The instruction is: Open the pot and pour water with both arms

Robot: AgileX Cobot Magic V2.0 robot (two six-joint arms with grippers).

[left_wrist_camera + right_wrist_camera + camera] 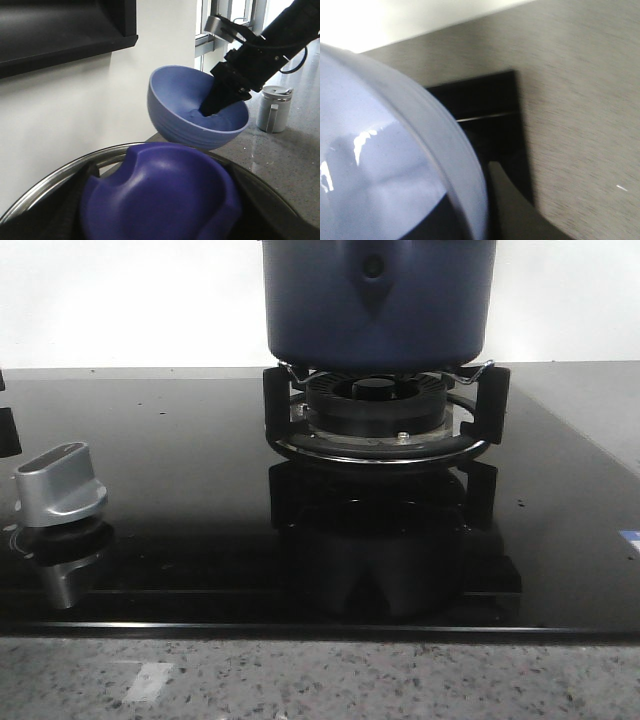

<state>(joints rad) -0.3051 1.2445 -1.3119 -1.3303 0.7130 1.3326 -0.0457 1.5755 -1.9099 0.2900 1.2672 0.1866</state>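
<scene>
With the pot (378, 302) on the burner (378, 415) at top centre of the front view, we keep the right jaws pinching the tilted bowl (197, 107) rim; the left jaws' state we cannot tell

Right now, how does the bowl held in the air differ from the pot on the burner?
The bowl is lighter blue, the pot dark navy. The bowl hangs tilted in the right end effector, while the pot stands upright on the burner. The bowl's wall curves round; the pot's is straight. Both are blue vessels.
</scene>
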